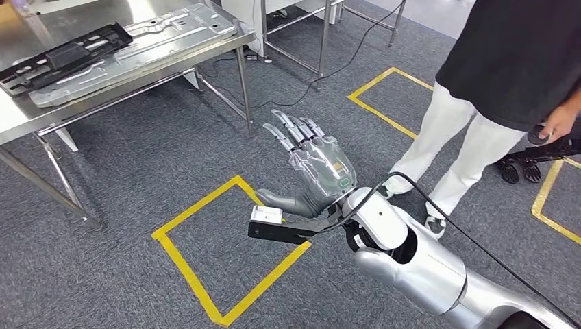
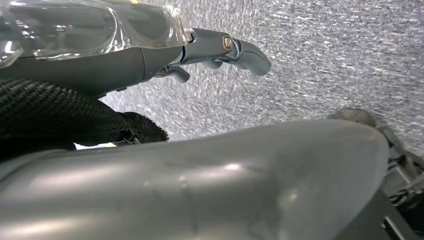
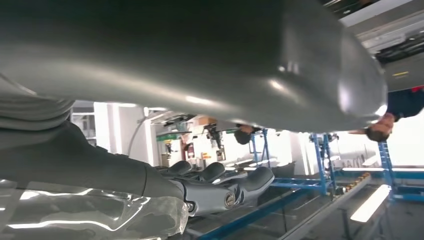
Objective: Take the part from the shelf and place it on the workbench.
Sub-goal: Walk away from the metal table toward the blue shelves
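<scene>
A flat black part [image 1: 65, 55] lies on a silver sheet-metal panel [image 1: 164, 34] on the steel workbench [image 1: 20, 116] at the upper left of the head view. My right hand [image 1: 312, 161] hovers over the grey carpet well to the right of the bench, with its fingers spread and nothing in it. In the right wrist view its fingers [image 3: 225, 192] stand free against the hall behind. My left hand [image 2: 150, 55] hangs above the carpet in the left wrist view, its fingers [image 2: 235, 47] stretched out and holding nothing.
Yellow tape squares [image 1: 205, 274] mark the carpet below my right hand, with another [image 1: 384, 89] farther back. A person in a black top and white trousers [image 1: 473, 130] stands close at the right. A second steel table frame [image 1: 322, 41] stands behind the bench.
</scene>
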